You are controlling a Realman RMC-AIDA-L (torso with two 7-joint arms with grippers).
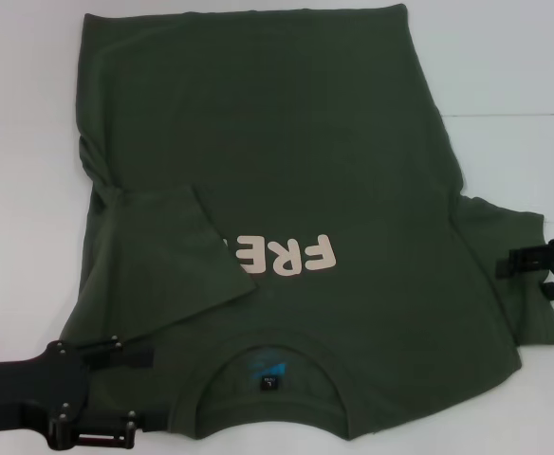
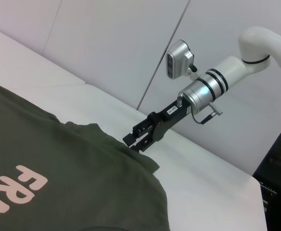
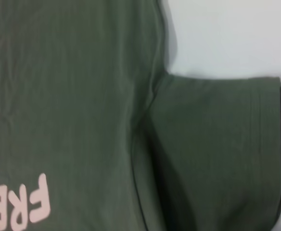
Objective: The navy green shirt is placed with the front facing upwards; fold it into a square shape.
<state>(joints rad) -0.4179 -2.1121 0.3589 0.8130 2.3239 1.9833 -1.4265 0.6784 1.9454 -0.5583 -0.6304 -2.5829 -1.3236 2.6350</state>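
- Already partway through: one navy green shirt [image 1: 286,190] spread front-up on the white table [image 1: 505,57], collar [image 1: 269,365] nearest the robot, one sleeve folded in over the chest and covering the end of the pale lettering [image 1: 291,254].
- Other sleeve [image 1: 509,275] not yet folded, lying flat and stretched out directly beneath the right gripper [image 1: 505,263].
- Right gripper poised over that sleeve's outer hem, fingers apparently widely parted and gripping nothing, though hard to be sure from the left wrist view [image 2: 138,139].
- Left gripper [image 1: 144,356] raised beside the collar, over the shoulder just outside the folded sleeve; its fingers stand wide open.
- Step in hand, by judgement: taking up the second sleeve.
- Next move likely calls for pinching the hem under the right gripper and carrying it inward, away from the table edge and across the chest.
- Count: one shirt, two sleeves (one folded, one flat), two grippers.
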